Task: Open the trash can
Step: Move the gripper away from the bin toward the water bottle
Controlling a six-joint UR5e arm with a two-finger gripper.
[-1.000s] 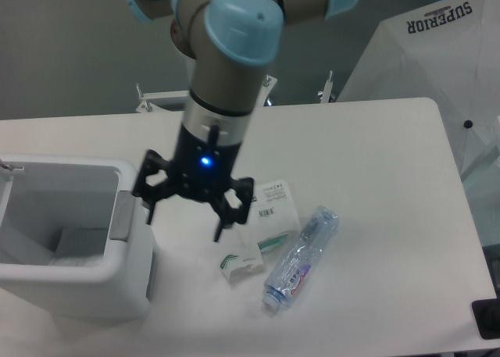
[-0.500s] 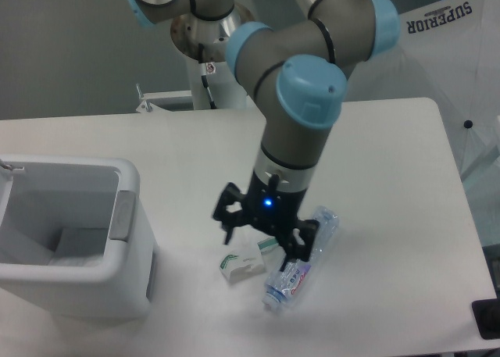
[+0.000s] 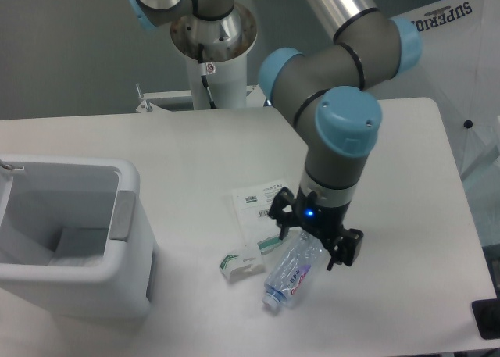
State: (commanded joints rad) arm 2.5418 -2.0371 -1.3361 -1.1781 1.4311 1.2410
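Bottle [image 3: 293, 269] lying low and right of centre, cap toward the bottom edge, partly under the gripper [image 3: 316, 244]; fingers spread apart, gripping nothing, hovering close over the bottle's upper end. Small green-and-white carton [image 3: 241, 262] just left of the bottle; flat packet with printed label [image 3: 262, 207] just above the carton. Trash can [image 3: 70, 236] at lower left, well apart from the gripper, interior exposed, grey tab [image 3: 122, 215] on its right rim; lid not discernible. Opening step judged already achieved; next move apparently none for the bin beyond keeping clear of it
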